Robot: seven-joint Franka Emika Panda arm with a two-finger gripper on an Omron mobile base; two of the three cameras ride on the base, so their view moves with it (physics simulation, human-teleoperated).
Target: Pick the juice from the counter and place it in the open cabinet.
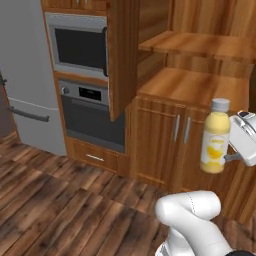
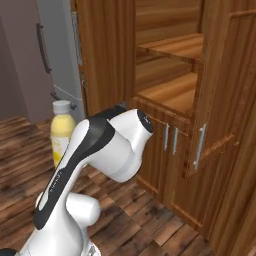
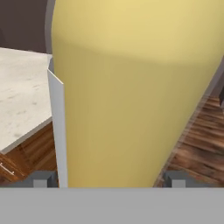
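Observation:
The juice is a slim bottle of pale yellow liquid with a grey-white cap, held upright in the air. My gripper is shut on it from the right side. It hangs in front of the lower cupboard, its cap overlapping the right part of the open cabinet's bare lower shelf. From the right base, the juice stands left of my arm, with the open cabinet farther right. In the hand view the juice sits between my fingertips, and a corner of the counter lies to the left.
The lower double-door cupboard with silver handles sits under the cabinet shelves. A plank door stands open at their left. A microwave, an oven and a grey fridge line the wall to the left. Wooden floor lies below.

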